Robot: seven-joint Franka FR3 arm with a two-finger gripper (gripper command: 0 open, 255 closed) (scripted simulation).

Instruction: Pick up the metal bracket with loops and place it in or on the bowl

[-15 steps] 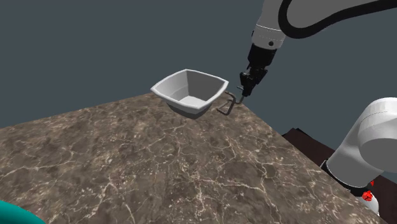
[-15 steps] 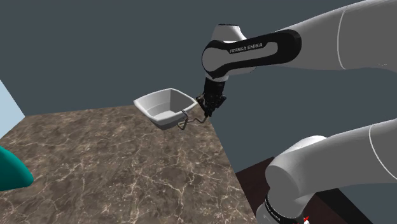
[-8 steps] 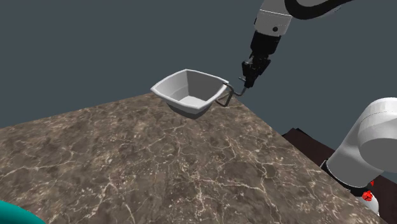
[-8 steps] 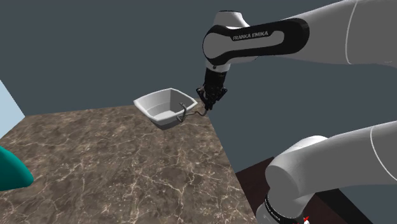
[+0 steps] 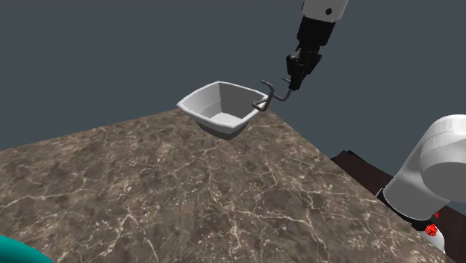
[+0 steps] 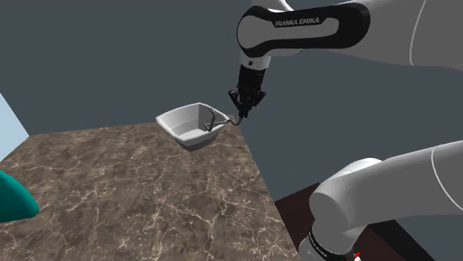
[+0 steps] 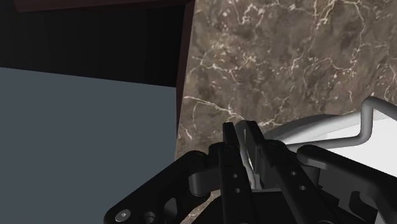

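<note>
Black fingers (image 5: 293, 82) of the white Franka arm close tight on one end of the metal bracket (image 5: 270, 94), a thin bent wire piece with looped ends, and hold it in the air off the brown marbled tabletop (image 5: 187, 194). In the wrist view the fingers (image 7: 230, 139) pinch a pale sliver of the part between them, while its wire (image 7: 362, 130) curves away over the white of the bowl.

The bracket hangs from the fingers at the corner of the pale, square-sided bowl (image 5: 205, 112) that lies to the shoulder view's right. Its lower loop sits level with the rim there, though contact with the rim cannot be judged. From the second exterior view, the bracket (image 6: 217, 120) reaches in over the edge of the bowl (image 6: 178, 127), with the fingers (image 6: 239, 111) just outside it. A teal object (image 6: 11, 196) sits well apart at the near left edge of the tabletop.

The pick-up looks done. What remains, on this evidence, is a short carry inward over the bowl, a lowering and a release.
</note>
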